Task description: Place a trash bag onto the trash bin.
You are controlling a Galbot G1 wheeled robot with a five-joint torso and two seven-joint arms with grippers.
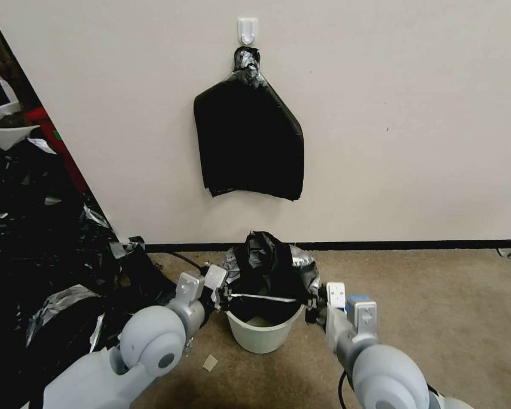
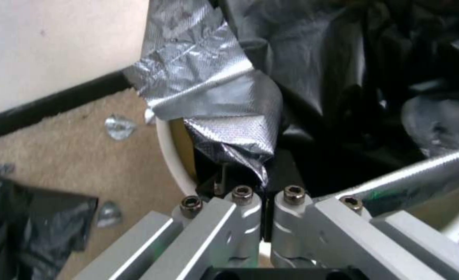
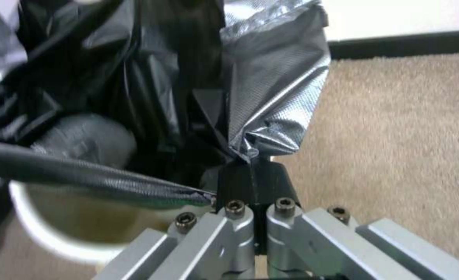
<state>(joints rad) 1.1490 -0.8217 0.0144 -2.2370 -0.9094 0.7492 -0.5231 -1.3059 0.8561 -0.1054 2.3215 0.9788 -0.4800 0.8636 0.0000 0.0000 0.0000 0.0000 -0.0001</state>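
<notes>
You've got the left gripper and right gripper each pinched on the trash bag, stretched across the trash bin mouth; next, I reckon, hook each edge under the rim.

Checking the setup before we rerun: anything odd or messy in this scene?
Yes. A large heap of black plastic scraps sprawls over the floor left of the trash bin, with stray shreds on the carpet. The trash bag, pinched by the left gripper and right gripper, bunches above the rim, not seated.
</notes>
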